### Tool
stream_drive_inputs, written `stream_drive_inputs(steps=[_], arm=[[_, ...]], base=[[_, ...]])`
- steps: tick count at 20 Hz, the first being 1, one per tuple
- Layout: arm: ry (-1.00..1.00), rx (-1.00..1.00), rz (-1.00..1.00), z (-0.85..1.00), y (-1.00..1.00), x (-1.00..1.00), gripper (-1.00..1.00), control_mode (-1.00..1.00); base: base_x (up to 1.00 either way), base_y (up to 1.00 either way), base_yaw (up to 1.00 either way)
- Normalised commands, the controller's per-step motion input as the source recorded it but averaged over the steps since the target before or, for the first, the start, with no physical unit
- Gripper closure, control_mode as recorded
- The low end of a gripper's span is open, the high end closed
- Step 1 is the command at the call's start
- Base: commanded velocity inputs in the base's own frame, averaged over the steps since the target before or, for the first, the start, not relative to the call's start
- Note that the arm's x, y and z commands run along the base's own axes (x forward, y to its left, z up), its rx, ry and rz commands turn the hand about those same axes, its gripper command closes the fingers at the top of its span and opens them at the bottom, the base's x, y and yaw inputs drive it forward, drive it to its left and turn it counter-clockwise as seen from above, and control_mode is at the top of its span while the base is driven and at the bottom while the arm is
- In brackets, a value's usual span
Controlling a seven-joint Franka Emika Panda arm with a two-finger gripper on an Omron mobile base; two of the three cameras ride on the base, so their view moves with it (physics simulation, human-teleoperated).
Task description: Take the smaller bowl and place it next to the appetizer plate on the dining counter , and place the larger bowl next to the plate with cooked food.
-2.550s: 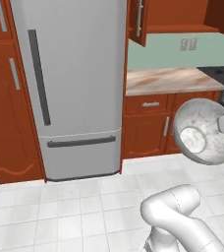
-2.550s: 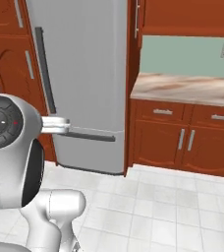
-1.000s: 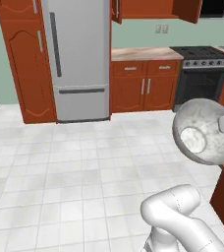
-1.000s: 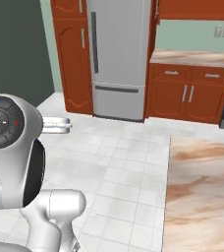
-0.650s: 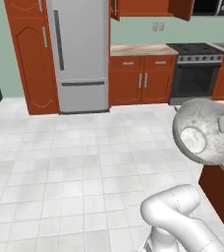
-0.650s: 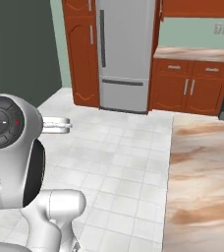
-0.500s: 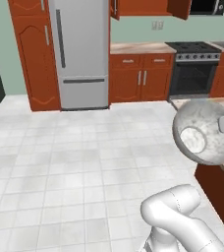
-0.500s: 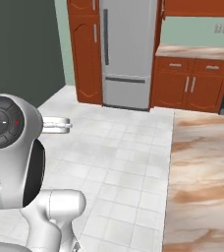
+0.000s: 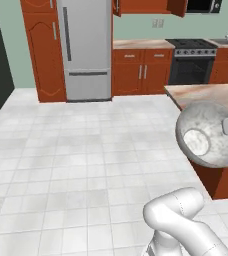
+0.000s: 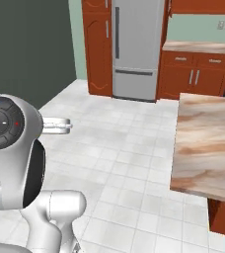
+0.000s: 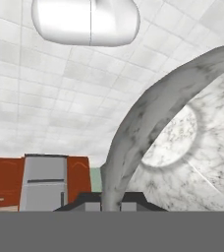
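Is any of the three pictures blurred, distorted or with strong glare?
Left base view: sharp, evenly lit, the marbled bowl clear. Right base view: sharp, soft sheen on the fridge. Hand view: rolled upside down, the bowl's rim very close and looming large, no glare.

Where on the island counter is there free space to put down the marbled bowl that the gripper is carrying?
In the right base view, the whole visible top of the dining counter is bare, from its near edge by the white tiled floor back to its far edge facing the wall cabinets. Nothing crowds it there. The marbled bowl, held by its rim in the gripper, hangs at the counter's corner in the left base view.
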Motion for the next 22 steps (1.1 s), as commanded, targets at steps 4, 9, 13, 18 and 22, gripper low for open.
stream_drive_inputs(steps=[4,9,13,18,22], arm=[[0.00,0.00,0.00,0.00,0.00,0.00,1.00,1.00],[0.00,0.00,0.00,0.00,0.00,0.00,1.00,1.00],[0.00,0.00,0.00,0.00,0.00,0.00,1.00,1.00],[0.00,0.00,0.00,0.00,0.00,0.00,1.00,1.00],[0.00,0.00,0.00,0.00,0.00,0.00,1.00,1.00]], base=[[-1.00,-0.16,0.04],[-0.63,-0.92,0.00],[-0.04,-1.00,0.00],[0.12,-1.00,0.00],[0.16,-1.00,0.00]])
